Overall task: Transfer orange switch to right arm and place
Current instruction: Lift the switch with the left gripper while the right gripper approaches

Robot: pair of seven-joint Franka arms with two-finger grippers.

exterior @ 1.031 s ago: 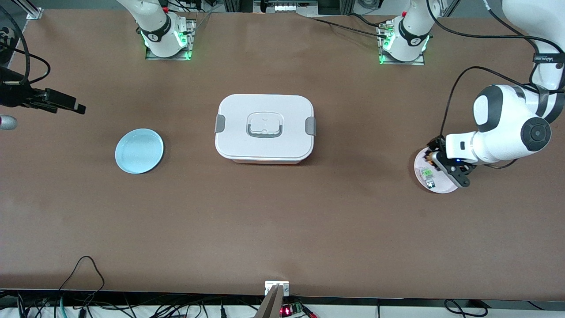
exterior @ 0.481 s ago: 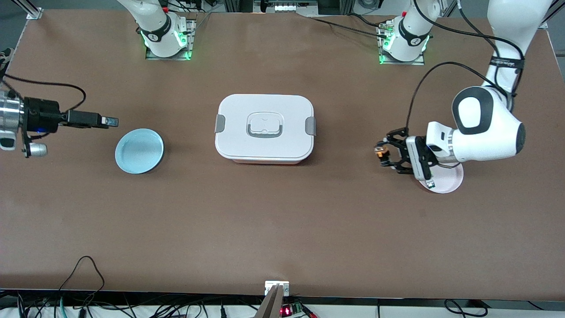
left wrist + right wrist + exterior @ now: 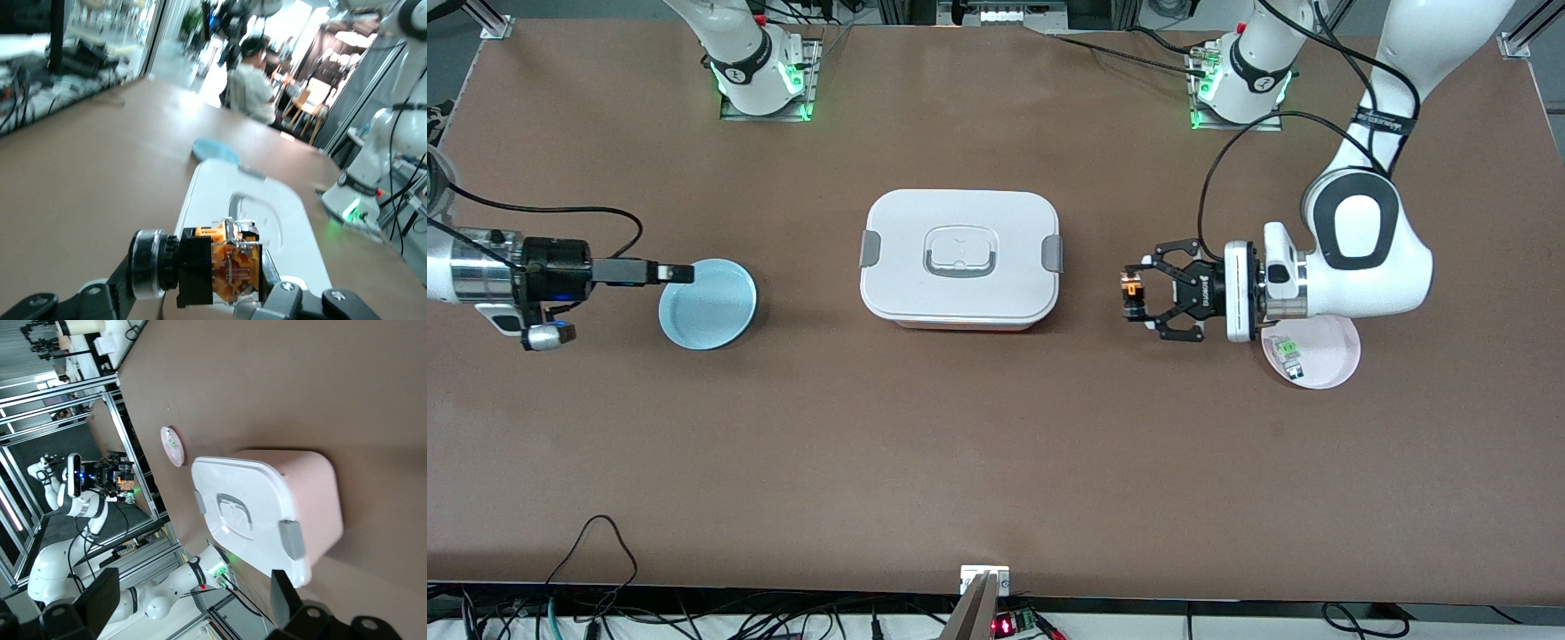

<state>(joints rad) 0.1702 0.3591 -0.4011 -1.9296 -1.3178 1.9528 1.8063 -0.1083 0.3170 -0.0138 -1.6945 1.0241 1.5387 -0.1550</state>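
The big brown desk [image 3: 996,462] fills most of the front view. Black cables [image 3: 596,613] lie tangled along its near edge. In the left wrist view, bright light comes through tall windows [image 3: 160,27], and a person in a pale shirt [image 3: 250,87] sits by some chairs [image 3: 303,110]. In the right wrist view, silver metal frames [image 3: 127,440] stand by the desk.

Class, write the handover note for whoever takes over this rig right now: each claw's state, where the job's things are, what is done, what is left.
Left claw: shut on the orange switch, in the air between the lidded white box and the pink dish.
Right claw: open, empty, over the blue dish's rim.
Done: switch lifted; a clear-and-green part lies in the pink dish.
Left: pass the switch to the right claw, then place it.
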